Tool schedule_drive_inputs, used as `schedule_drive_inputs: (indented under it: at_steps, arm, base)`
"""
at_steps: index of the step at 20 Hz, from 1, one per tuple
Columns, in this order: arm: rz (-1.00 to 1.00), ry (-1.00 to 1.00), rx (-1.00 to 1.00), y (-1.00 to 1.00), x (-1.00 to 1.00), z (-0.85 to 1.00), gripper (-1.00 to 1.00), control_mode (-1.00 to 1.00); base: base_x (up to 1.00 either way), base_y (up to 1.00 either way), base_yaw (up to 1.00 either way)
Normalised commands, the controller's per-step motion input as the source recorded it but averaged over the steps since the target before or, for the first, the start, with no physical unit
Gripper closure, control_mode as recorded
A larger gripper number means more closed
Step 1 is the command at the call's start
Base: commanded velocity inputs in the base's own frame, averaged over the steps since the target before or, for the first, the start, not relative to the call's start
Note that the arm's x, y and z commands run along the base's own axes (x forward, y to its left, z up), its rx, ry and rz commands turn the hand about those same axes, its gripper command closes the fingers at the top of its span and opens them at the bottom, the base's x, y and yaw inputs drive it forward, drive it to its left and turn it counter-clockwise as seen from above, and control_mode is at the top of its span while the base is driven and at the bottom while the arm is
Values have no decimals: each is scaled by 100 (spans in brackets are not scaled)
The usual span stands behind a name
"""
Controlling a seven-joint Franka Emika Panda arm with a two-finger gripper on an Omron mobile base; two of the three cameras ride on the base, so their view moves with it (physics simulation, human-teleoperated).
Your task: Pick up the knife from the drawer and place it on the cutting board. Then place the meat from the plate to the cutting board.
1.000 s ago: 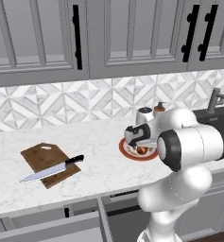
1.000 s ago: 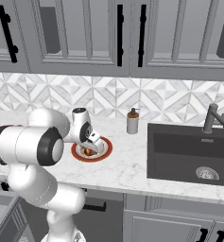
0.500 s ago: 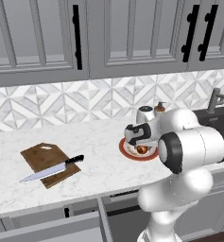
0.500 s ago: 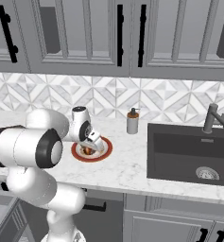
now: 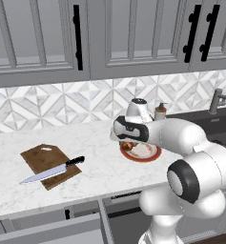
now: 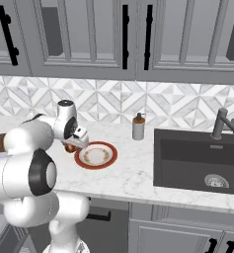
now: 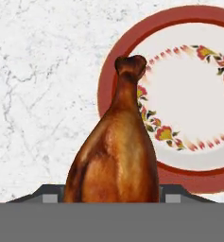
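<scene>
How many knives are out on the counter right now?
1. The knife lies across the cutting board, black handle toward the plate. Any others in the drawer are hidden.

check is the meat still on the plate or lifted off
Lifted off: the gripper holds the meat above the plate rim.

A soap dispenser stands on the marble counter beside the dark sink and faucet.
</scene>
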Motion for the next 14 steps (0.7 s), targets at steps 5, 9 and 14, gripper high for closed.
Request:
schedule_drive_inputs:
  at_steps: [5,9,14]
  arm:
    - [16,0,9,100,2,35,100,-100]
    - [9,-5,12,100,4,27,100,-100]
    - [2,-1,8,100,24,1,100,-100]
  base:
    - [0,0,0]
    - [0,0,0]
    - [0,0,0]
